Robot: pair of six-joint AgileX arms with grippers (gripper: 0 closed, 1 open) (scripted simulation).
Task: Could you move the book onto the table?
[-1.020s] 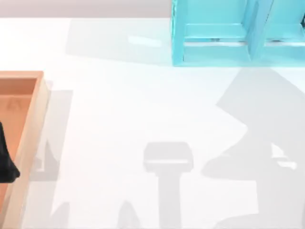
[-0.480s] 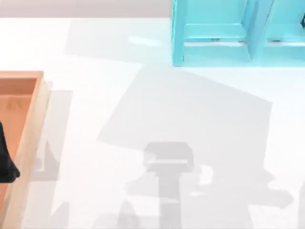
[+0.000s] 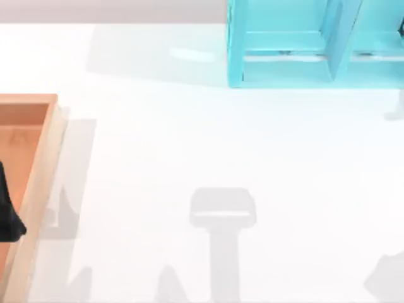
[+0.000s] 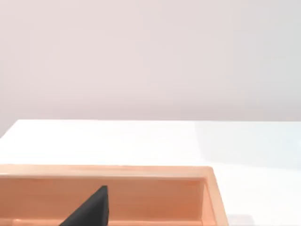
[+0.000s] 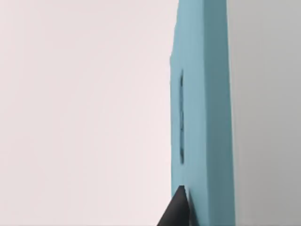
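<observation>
The teal-blue book (image 5: 202,117) shows edge-on in the right wrist view with the right hand's (image 5: 176,209) dark tip against it, apart from the white bench (image 3: 189,145), where the left hand (image 3: 7,211) hangs over the wooden tray (image 3: 38,177); either hand's grip cannot be told.

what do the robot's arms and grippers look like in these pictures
Little of them shows. The left gripper appears as a plain matte black, tapering shape over the wooden tray at the table's left edge; the left wrist view shows it as a black wedge. A black pointed fingertip shows in the right wrist view. No cables or markings are visible.
</observation>
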